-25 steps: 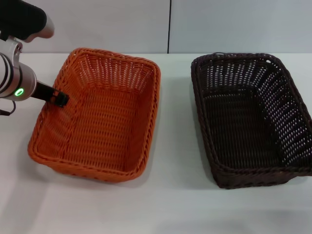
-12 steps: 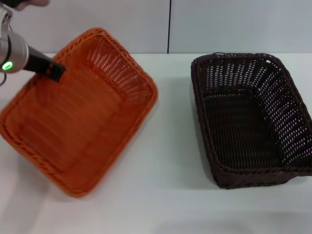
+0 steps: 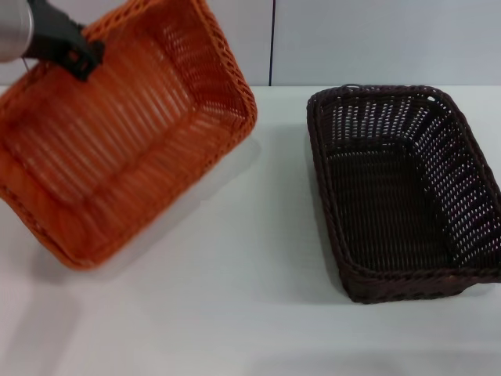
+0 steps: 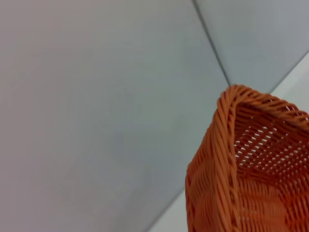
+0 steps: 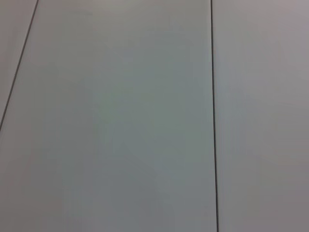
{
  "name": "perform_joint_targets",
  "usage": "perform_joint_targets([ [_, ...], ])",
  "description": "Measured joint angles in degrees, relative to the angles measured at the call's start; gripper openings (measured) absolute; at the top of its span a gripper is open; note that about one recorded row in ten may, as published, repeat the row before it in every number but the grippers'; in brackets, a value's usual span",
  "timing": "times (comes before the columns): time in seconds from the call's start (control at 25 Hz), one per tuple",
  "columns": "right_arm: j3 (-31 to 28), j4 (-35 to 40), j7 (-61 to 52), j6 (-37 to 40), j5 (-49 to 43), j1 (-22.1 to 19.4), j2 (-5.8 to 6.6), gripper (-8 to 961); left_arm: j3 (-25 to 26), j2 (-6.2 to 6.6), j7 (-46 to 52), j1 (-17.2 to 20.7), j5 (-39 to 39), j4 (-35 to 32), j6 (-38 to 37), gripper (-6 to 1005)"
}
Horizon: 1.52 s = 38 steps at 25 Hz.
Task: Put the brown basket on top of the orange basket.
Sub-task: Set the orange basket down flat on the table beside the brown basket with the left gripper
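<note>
The orange basket (image 3: pixel 125 133) hangs lifted and tilted at the left of the head view, its opening facing me and its lower corner near the table. My left gripper (image 3: pixel 82 59) is shut on its upper rim at the top left. A corner of the orange basket (image 4: pixel 241 169) also shows in the left wrist view against the wall. The brown basket (image 3: pixel 403 192) sits flat on the white table (image 3: pixel 258 313) at the right, upright and empty. My right gripper is out of view; the right wrist view shows only wall panels.
A pale panelled wall (image 3: pixel 352 39) stands behind the table's far edge. A strip of bare table lies between the two baskets.
My left gripper has risen and moved up-left with the orange basket, which went from flat on the table to lifted and tilted. The brown basket has not moved.
</note>
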<state>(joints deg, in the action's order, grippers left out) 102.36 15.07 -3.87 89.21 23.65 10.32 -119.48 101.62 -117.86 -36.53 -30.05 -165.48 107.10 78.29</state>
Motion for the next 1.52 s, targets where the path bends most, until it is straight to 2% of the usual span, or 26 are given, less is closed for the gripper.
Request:
perform_joint_targets([
  [0.16, -0.28, -0.05, 0.03, 0.98, 0.00, -0.52, 0.00, 826, -0.78, -0.10, -4.18, 0.59, 0.14, 3.71, 0.64, 182],
  [0.28, -0.34, -0.14, 0.08, 1.24, 0.00, -0.68, 0.01, 826, -0.78, -0.10, -4.18, 0.59, 0.14, 3.71, 0.64, 181],
  [0.4, -0.34, -0.14, 0.13, 1.35, 0.00, -0.75, 0.03, 826, -3.78, -0.11, -14.07, 0.27, 0.57, 4.50, 3.88, 181],
  [0.6, -0.32, -0.13, 0.16, 1.40, -0.01, -0.81, 0.04, 826, -7.67, -0.17, -21.09, 0.27, 1.08, 4.26, 5.13, 181],
  [0.76, -0.32, -0.13, 0.18, 1.36, 0.00, -0.62, 0.05, 825, -11.00, -0.18, -22.12, -0.44, 1.80, 4.87, 6.33, 181],
  [1.08, -0.30, -0.14, 0.19, 1.05, 0.00, -0.81, 0.05, 826, -12.90, -0.30, -23.07, -1.25, 5.02, 4.18, 5.85, 180],
  [1.52, 0.03, -0.31, 0.19, 0.93, -0.01, -0.42, 0.09, 825, -12.42, -0.48, -23.55, -2.53, 7.42, -3.85, 1.83, 180],
])
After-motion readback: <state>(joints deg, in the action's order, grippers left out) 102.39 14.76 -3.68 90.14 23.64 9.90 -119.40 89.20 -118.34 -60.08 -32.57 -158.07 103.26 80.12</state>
